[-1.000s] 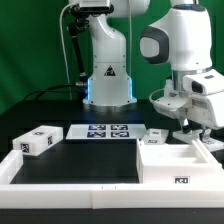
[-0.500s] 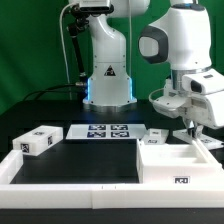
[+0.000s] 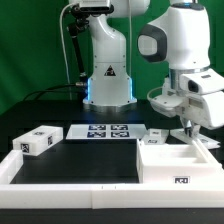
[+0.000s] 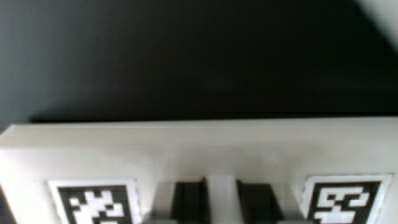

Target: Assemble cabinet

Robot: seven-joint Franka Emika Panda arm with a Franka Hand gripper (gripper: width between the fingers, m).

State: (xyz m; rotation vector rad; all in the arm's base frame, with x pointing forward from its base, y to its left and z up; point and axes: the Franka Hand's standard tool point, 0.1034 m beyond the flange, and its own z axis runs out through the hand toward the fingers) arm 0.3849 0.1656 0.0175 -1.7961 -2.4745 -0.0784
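The cabinet body (image 3: 172, 166), a large white box with open inner compartments, lies at the exterior view's right on the black table. My gripper (image 3: 189, 130) is down at a separate flat white piece behind it. In the wrist view the flat white piece fills the lower half, with a tag on either side. The two dark fingers (image 4: 191, 206) stand close on either side of a thin white wall, so my gripper (image 4: 222, 206) is shut on it. A smaller white cabinet block (image 3: 37, 141) lies at the left. Another small block (image 3: 157, 135) lies just behind the body.
The marker board (image 3: 103, 131) lies flat at the back middle of the table. A low white rim (image 3: 70, 185) runs along the table's front. The robot base (image 3: 108, 85) stands behind the marker board.
The arm has shifted very slightly toward the exterior view's left. The flat white piece in my gripper has shifted slightly left.
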